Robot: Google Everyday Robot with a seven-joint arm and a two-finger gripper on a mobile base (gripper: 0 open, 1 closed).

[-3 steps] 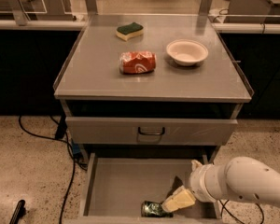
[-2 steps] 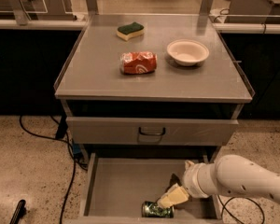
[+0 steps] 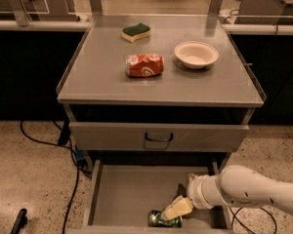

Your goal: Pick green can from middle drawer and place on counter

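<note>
Got a white arm (image 3: 254, 191) stretched in low from the right edge, roughly level, wrist angled down and left into the pulled-out middle drawer (image 3: 122, 194). Gripper (image 3: 177, 209) sitting down near the drawer's front edge, pale tip right over the green can (image 3: 161, 220) and overlapping its right end. Can't tell whether spread wide or clamped onto it, honestly.

Green can lying on its side on the drawer floor, close to the front wall, a bit right of centre. Only thing to see in that drawer besides the gripper.

Drawer above (image 3: 112, 136) pushed in, dark loop handle (image 3: 158, 139) in the middle of its front.

Up on the counter (image 3: 97, 77): crushed red can (image 3: 144, 65) on its side near the centre, pale bowl (image 3: 196, 54) just to the right with its bare inside showing, and a yellow-and-green sponge (image 3: 136, 31) toward the back, apart from both.
</note>
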